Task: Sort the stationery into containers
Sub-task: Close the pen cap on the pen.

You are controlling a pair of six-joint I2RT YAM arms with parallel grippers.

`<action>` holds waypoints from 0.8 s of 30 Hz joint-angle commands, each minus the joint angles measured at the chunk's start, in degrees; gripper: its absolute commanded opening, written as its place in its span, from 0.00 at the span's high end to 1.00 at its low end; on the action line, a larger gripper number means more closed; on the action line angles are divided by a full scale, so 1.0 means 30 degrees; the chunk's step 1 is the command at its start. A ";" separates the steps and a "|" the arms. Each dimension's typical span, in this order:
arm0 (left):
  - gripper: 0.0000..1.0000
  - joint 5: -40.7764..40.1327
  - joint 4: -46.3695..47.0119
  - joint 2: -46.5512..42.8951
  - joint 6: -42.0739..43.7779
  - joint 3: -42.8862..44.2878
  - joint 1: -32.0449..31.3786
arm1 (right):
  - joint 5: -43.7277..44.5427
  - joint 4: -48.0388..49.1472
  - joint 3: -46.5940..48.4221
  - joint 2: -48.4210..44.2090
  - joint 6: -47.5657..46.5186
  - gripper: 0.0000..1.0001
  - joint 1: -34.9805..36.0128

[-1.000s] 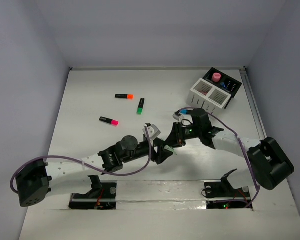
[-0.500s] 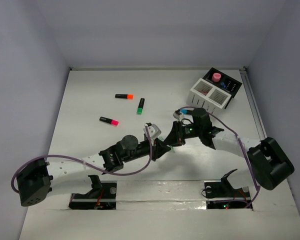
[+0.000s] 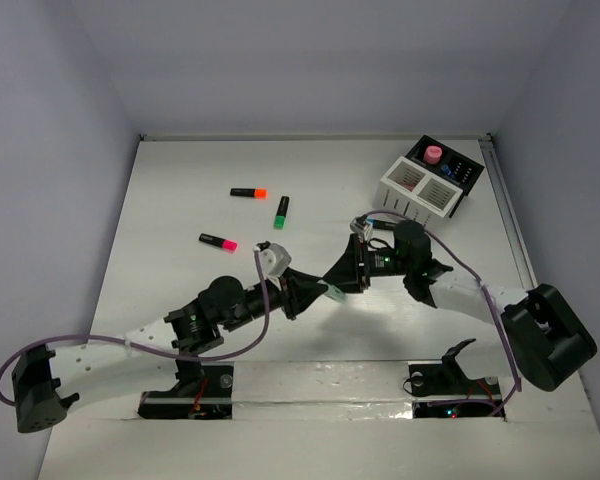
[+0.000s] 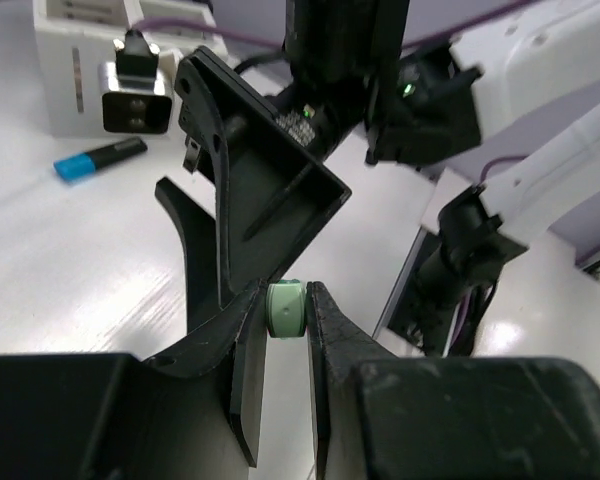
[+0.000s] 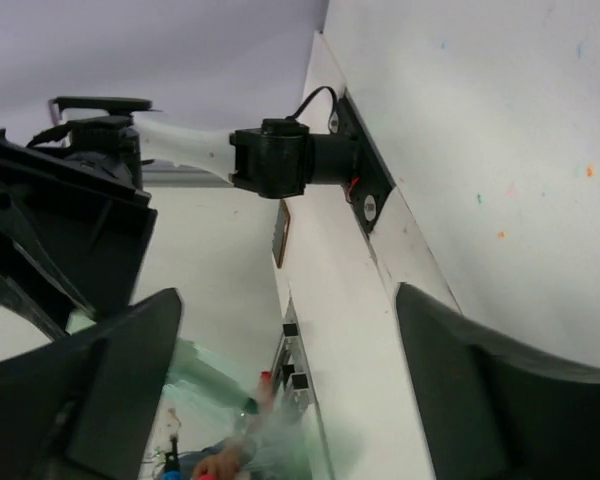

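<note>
left pincer (image 4: 284, 300) closed narrow on pale green piece (image 4: 285, 309), mid-frame in top view, right pincer (image 5: 290, 390) spread wide beside it, above white counter (image 3: 180, 210)

Left arm (image 3: 145, 337) & right arm (image 3: 472, 293): white links w/ black joint housings. Purple cable (image 3: 458, 260) loops along each. Green LED (image 3: 379, 263) on right wrist. Left gripper (image 4: 286, 302): matte black angular fingers (image 4: 325, 345). Black base brackets (image 3: 185, 388), red wiring.
</note>
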 commanded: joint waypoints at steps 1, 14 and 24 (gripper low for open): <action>1.00 -0.1250 0.1066 -0.1671 -0.0513 0.0344 0.0226 | -0.0799 0.2786 -0.0251 -0.0595 -0.0088 0.01 0.0074; 1.00 -0.1366 0.1066 -0.2965 -0.3092 0.0197 0.0226 | 0.0315 1.5991 -0.1774 0.2535 0.6088 0.00 -0.0658; 1.00 -0.1395 0.1272 -0.2700 -0.3298 0.0284 0.0226 | 0.1043 1.3878 -0.1483 0.1667 0.3817 0.00 -0.0658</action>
